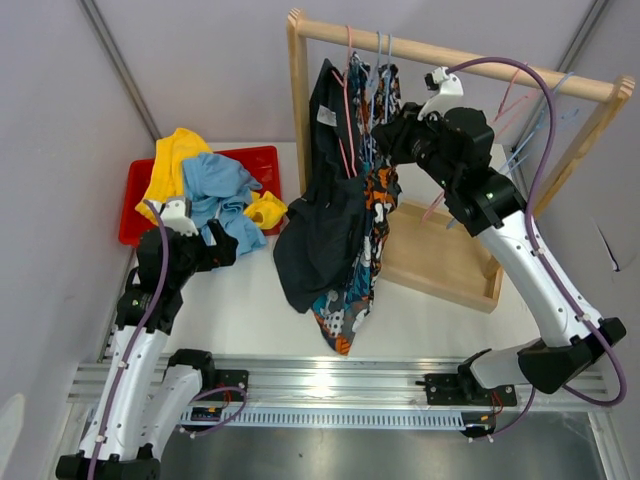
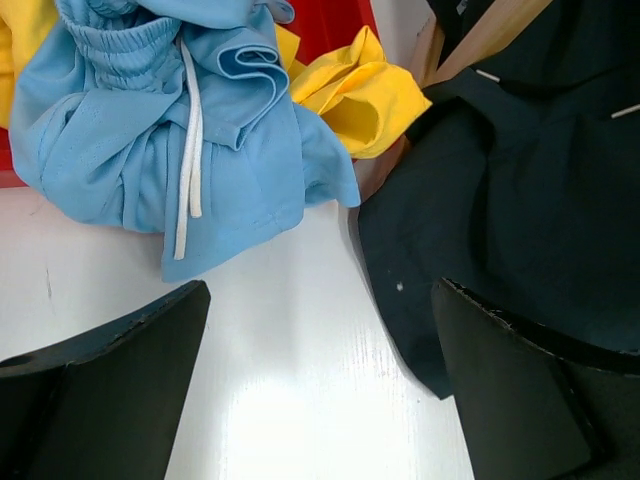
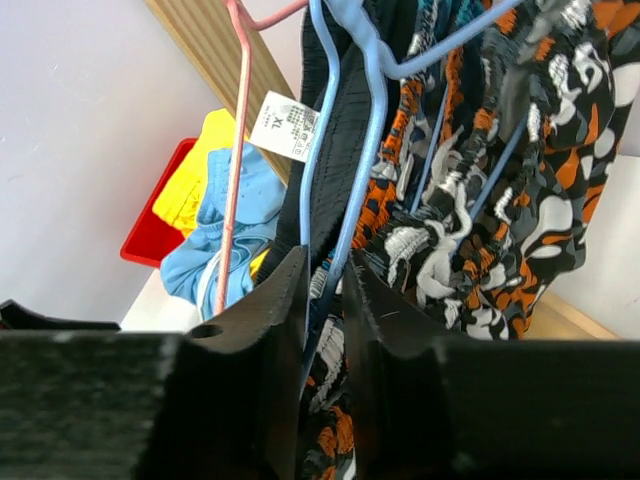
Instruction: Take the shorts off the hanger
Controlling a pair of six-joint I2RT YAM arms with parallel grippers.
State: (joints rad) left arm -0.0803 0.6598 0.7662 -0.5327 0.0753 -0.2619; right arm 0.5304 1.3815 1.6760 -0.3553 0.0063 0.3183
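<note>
The right claw (image 3: 325, 272) seemingly pinches a blue hanger (image 3: 375, 100) against black shorts (image 3: 345, 130).

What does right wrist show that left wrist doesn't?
Right wrist only: pink hanger, blue hanger, patterned shorts, the white XL label, and the right gripper, jaws nearly together with the blue hanger's wire between them.
Left wrist only: both jaws of the left gripper, open.
Both: blue shorts, yellow shorts, black shorts, red tray, a white drawstring, bare table, part of the left gripper.
</note>
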